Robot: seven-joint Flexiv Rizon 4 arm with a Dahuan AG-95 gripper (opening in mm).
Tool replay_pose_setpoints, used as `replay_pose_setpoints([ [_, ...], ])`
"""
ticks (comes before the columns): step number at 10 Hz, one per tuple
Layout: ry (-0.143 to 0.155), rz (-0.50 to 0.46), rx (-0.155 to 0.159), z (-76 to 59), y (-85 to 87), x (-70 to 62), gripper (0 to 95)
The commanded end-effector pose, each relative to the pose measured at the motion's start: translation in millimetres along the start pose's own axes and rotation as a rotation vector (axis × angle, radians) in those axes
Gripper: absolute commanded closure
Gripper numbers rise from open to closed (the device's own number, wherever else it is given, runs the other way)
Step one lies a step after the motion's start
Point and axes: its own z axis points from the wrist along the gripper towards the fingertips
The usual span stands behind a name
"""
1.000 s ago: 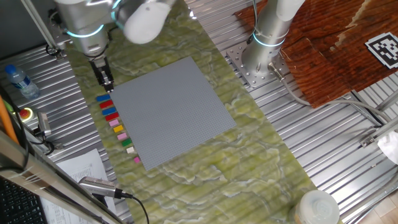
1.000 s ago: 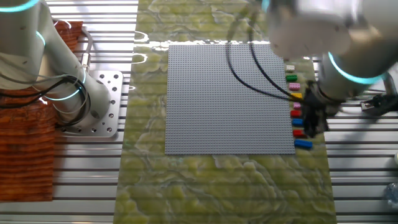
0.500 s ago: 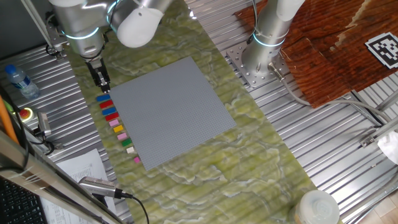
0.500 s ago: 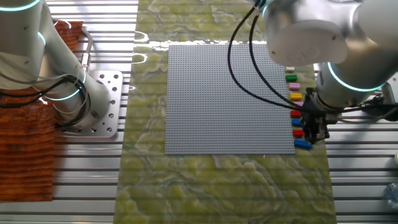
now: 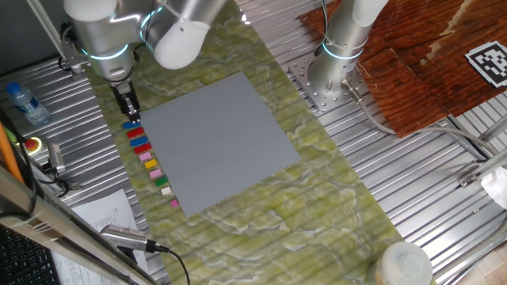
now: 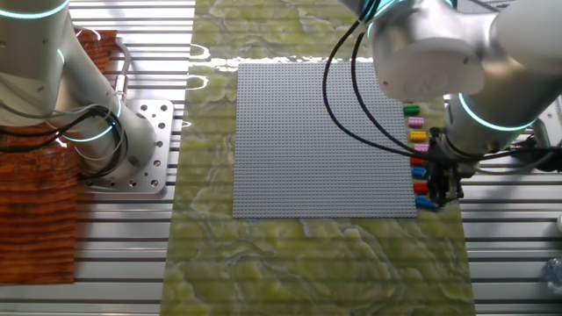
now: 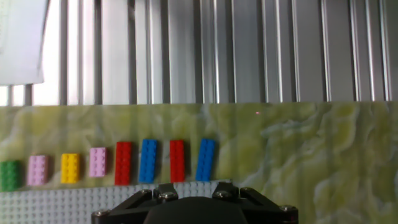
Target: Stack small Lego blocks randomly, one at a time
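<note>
The small Lego blocks lie in a row on the green mat beside the baseplate's edge: in the hand view blue (image 7: 206,159), red (image 7: 178,160), blue (image 7: 148,160), red (image 7: 124,163), pink (image 7: 97,162), yellow (image 7: 70,168), pink (image 7: 38,170), green (image 7: 9,175). The row (image 5: 146,157) also shows in both fixed views (image 6: 420,149). My gripper (image 5: 130,115) hangs just above the blue end block (image 5: 132,125), and shows in the other fixed view (image 6: 451,195). Its fingertips show at the bottom of the hand view, and I see nothing between them.
The large grey baseplate (image 5: 218,138) fills the mat's middle. A second arm's base (image 5: 329,75) stands at the far side on ribbed metal. A water bottle (image 5: 24,103), papers and a red button (image 5: 33,145) lie beyond the blocks.
The arm has shifted a little along the row toward its blue end; the gripper now hangs slightly lower. The blocks have not moved.
</note>
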Motion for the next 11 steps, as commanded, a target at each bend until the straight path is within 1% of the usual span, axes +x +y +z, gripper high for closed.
replay_pose_setpoints([
  [1,-0.007,0.003,0.000,5.9,-3.5,2.3,76.0],
  [2,-0.014,0.002,-0.001,9.2,-6.4,2.9,76.0],
  [4,-0.013,0.004,-0.005,9.6,-9.8,0.8,76.0],
  [6,-0.018,0.001,-0.010,12.3,-11.1,-2.7,76.0],
  [8,-0.013,-0.003,-0.016,14.3,-10.9,-5.2,76.0],
  [9,-0.010,0.000,-0.035,14.5,-10.8,-6.9,76.0],
  [11,-0.004,-0.001,-0.050,13.7,-10.5,-8.5,76.0],
])
